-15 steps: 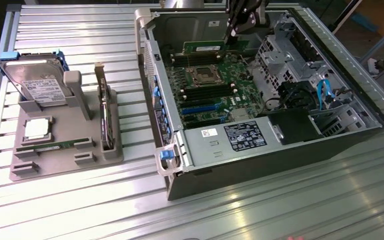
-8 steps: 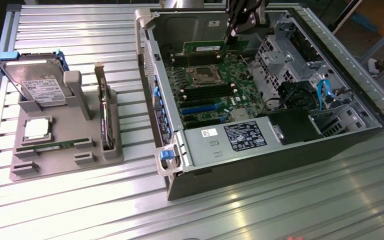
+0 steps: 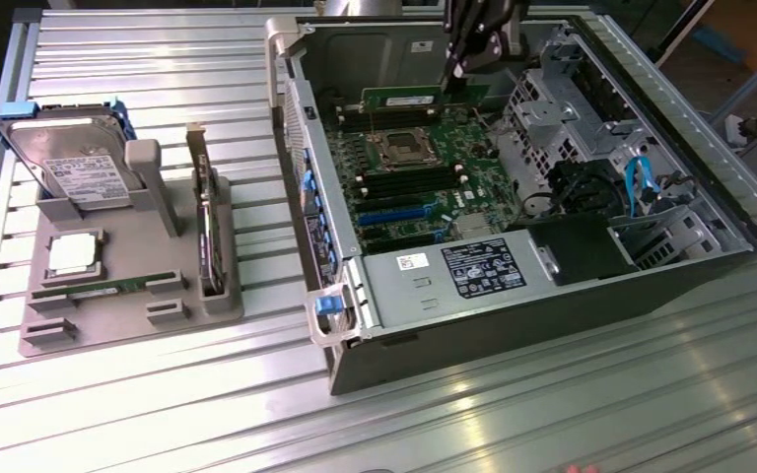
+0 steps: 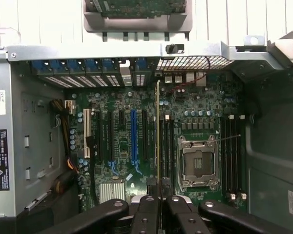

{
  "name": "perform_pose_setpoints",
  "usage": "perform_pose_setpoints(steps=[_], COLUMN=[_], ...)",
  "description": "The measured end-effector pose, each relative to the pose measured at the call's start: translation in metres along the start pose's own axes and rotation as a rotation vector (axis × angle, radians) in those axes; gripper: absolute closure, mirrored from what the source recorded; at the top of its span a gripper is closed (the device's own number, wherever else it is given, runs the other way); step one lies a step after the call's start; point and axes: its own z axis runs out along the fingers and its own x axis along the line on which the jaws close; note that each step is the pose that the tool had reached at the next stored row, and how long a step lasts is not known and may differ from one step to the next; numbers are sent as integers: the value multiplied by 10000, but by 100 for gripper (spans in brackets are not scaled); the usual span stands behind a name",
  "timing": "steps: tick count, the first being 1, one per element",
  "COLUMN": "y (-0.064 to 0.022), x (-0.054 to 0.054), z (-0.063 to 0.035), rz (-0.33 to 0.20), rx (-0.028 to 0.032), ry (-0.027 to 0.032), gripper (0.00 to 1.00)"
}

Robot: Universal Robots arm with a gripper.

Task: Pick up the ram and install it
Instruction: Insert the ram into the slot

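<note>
First, from the exterior view: grips the ram [image 3: 405, 99] in narrow jaws, the gripper [image 3: 457, 84] reaching down into the open computer case [image 3: 511, 330]. Holds it lengthwise above the motherboard [image 3: 412, 192], on the near side of the processor socket [image 3: 396, 148]. Shows the case on the slatted worktop [image 3: 550, 414], and well apart on the exterior view's left a grey tray [image 3: 129, 320] with a hard drive [image 3: 70, 163], a silver chip [image 3: 74, 253] and a dark card [image 3: 205, 227] on edge.

Next, from the wrist view: looks along the ram [image 4: 158, 126], edge-on as a thin line, pinched in the jaws of the gripper [image 4: 158, 187]. Finds it over the motherboard [image 4: 122, 146], between the blue slot [image 4: 133, 136] and the processor socket [image 4: 198, 161], just beside the memory slots [image 4: 168, 141]. Cannot tell whether touching the board.
</note>
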Motion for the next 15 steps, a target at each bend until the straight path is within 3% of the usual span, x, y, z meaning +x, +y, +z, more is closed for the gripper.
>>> perform_pose_setpoints(steps=[6, 15], y=[-18, -172], x=[0, -12], z=[78, 123], rz=[-2, -1], rx=[0, 1], ry=[0, -1], gripper=[88, 88])
